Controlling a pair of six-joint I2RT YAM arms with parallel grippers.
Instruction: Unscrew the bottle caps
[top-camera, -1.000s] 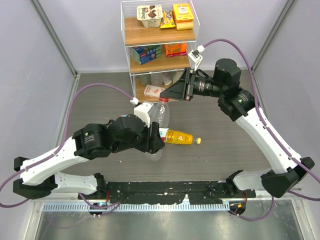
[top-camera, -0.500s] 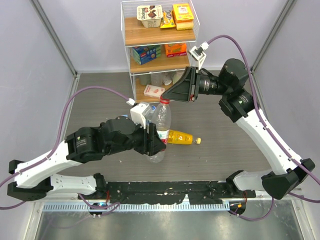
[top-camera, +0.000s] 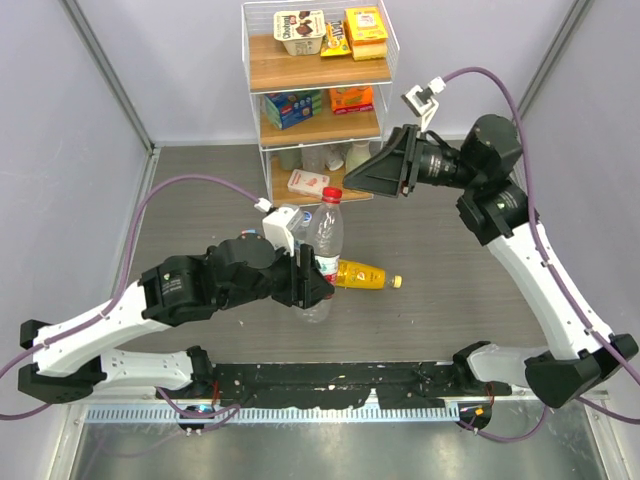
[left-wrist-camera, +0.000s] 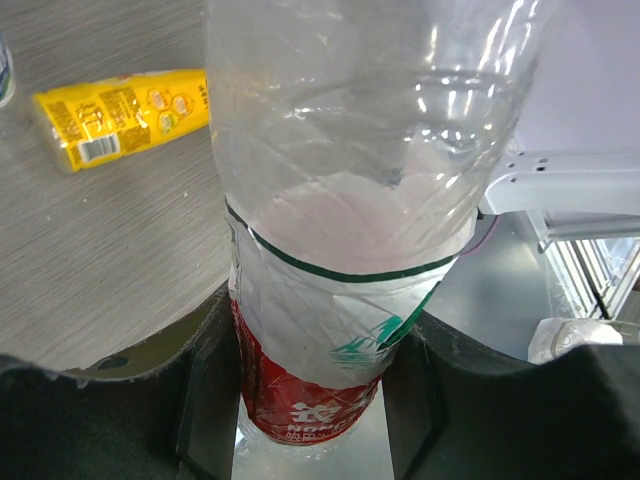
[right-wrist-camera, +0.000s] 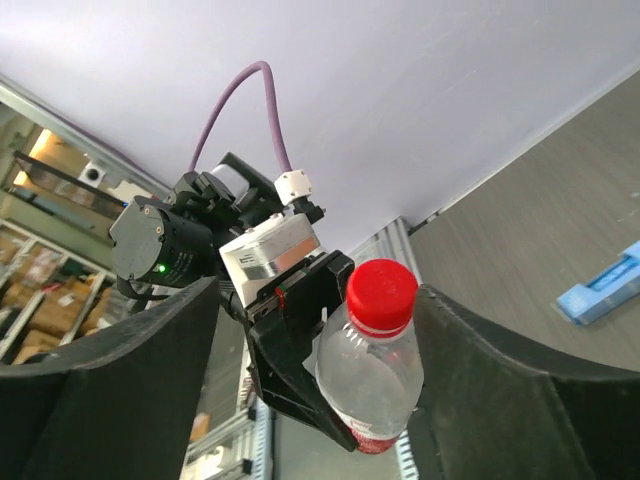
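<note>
A clear bottle with a red label (top-camera: 322, 240) stands upright over the table, its red cap (top-camera: 332, 194) on its neck. My left gripper (top-camera: 312, 285) is shut on its lower body, one finger on each side of the label (left-wrist-camera: 310, 400). My right gripper (top-camera: 362, 180) hangs open just right of the cap, touching nothing. In the right wrist view the cap (right-wrist-camera: 382, 296) shows beyond the spread fingers (right-wrist-camera: 500, 390). A yellow-orange juice bottle (top-camera: 360, 274) lies on its side on the table, right of the held bottle, and shows as well in the left wrist view (left-wrist-camera: 120, 115).
A white wire shelf (top-camera: 390, 60) stands at the back, with snack boxes on its wooden boards and small bottles on the lowest level (top-camera: 358, 155). Grey walls close in the table on the left, right and back.
My right gripper was shut on the red cap; it has opened and drawn back to the right. The left arm still holds the bottle, now more upright.
</note>
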